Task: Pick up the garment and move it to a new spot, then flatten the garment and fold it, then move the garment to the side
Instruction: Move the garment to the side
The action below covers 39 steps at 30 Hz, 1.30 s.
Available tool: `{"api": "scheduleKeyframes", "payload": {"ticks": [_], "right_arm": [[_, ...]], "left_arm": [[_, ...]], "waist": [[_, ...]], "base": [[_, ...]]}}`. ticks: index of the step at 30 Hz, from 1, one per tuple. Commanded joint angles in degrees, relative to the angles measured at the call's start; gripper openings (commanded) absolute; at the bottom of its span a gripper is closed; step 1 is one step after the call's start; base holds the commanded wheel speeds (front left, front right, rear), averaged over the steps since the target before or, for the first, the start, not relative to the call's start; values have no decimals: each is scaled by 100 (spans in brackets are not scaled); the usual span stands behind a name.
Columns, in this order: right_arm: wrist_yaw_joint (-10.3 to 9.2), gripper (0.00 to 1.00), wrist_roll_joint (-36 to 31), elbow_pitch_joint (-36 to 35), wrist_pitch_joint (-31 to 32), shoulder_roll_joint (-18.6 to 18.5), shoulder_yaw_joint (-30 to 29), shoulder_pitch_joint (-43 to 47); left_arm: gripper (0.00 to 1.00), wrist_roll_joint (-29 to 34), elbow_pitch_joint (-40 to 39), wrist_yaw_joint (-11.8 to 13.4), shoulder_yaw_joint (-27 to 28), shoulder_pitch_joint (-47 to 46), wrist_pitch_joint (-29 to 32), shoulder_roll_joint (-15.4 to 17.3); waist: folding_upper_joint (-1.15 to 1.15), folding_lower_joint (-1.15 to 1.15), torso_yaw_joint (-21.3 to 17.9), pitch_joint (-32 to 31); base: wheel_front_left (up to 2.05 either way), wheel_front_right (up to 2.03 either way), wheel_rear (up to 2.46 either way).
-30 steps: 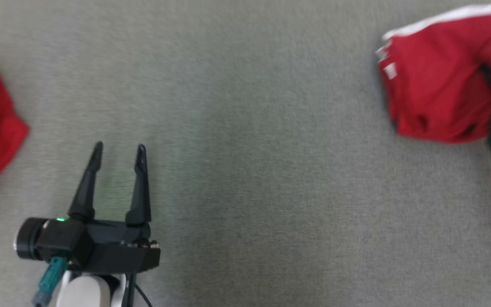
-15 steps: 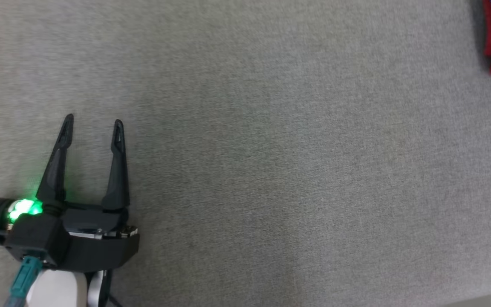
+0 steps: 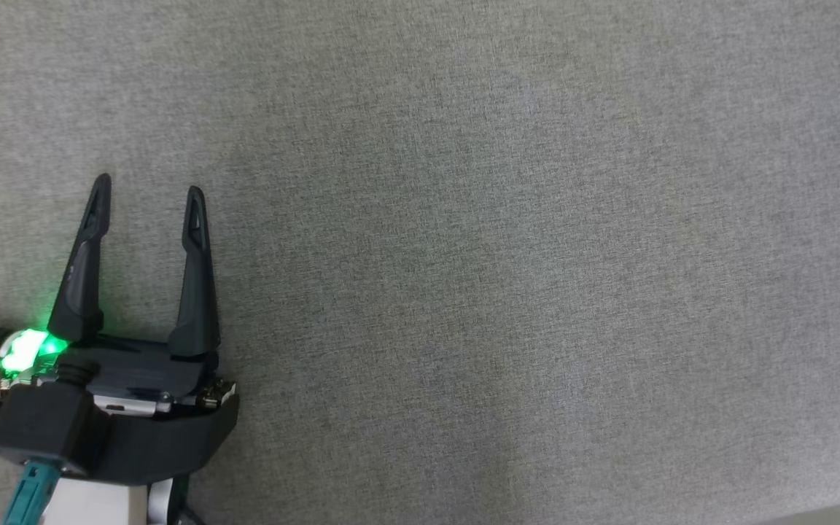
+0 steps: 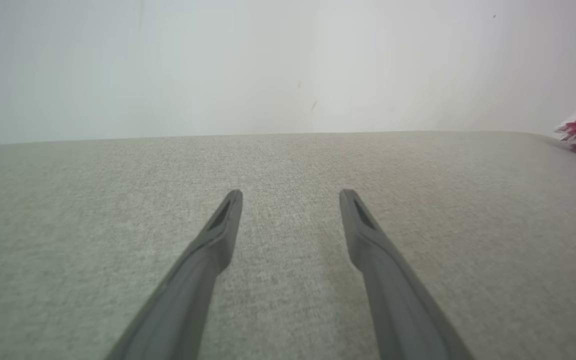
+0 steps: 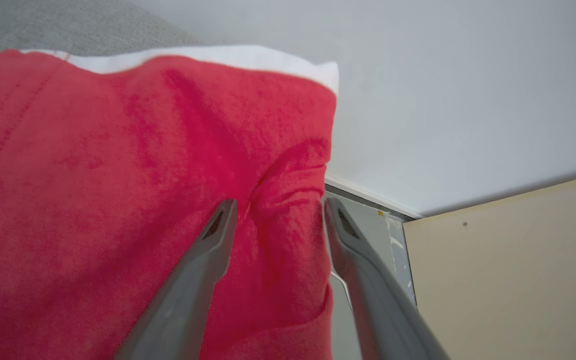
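The left gripper [image 3: 148,185] has its fingers spread wide over the bare grey surface [image 3: 537,255]. The right gripper [image 5: 280,202] has its fingers apart, with a bump of the red garment [image 5: 118,150] between them. I cannot tell if they touch it. The garment runs off the picture's edge.

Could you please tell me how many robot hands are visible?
2: the left hand at the head view's lower left, above the grey surface; the right hand straddling a red garment fold.
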Motion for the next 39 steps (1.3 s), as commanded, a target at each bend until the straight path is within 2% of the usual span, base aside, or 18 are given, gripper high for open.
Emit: {"api": "scheduleKeyframes", "payload": {"ticks": [1, 3, 9, 17, 21, 26, 27, 35, 39], "right_arm": [[-16, 100, -83, 123, -111, 53, -11, -110], [-16, 100, -126, 375, -272, 149, -56, -136], [-16, 100, 65, 553, -838, 440, -237, 11], [-16, 100, 228, 68, -1236, 1064, -560, 702], [-16, 100, 129, -542, -1244, 1410, -1130, 1459], [-16, 100, -232, -1381, -1247, 1920, -2127, 2763], [-16, 100, -232, -1381, -1247, 1920, -2127, 2763], [-16, 100, -831, -2608, -1238, 2855, -3290, 4859], [-16, 100, -1042, -3194, -1238, 3261, -3568, 5647]], "left_arm": [[100, -86, 338, 0, 1, 61, 29, -27], [100, -115, 369, -1, 25, 147, 28, -57], [100, -183, 483, 12, 119, 369, 26, -135], [100, -351, 659, 48, 368, 895, 11, -237], [100, -412, 773, 39, 465, 1098, 10, -260], [100, -461, 922, 22, 523, 1269, 10, -283], [100, -461, 922, 22, 523, 1269, 10, -283], [100, -483, 1178, -2, 506, 1473, 9, -295], [100, -501, 1247, -14, 537, 1553, 9, -299]], "waist": [[1, 1, 57, -79], [1, 1, 92, -235], [1, 1, 171, -863], [1, 1, 275, -1906], [1, 1, 390, -2346], [1, 1, 567, -2799], [1, 1, 567, -2799], [1, 1, 805, -3328], [1, 1, 824, -3511]], "base": [[0, 0, 0], [0, 0, 0], [0, 0, 0], [0, 0, 0], [0, 0, 0], [0, 0, 0], [0, 0, 0], [0, 0, 0], [0, 0, 0]]}}
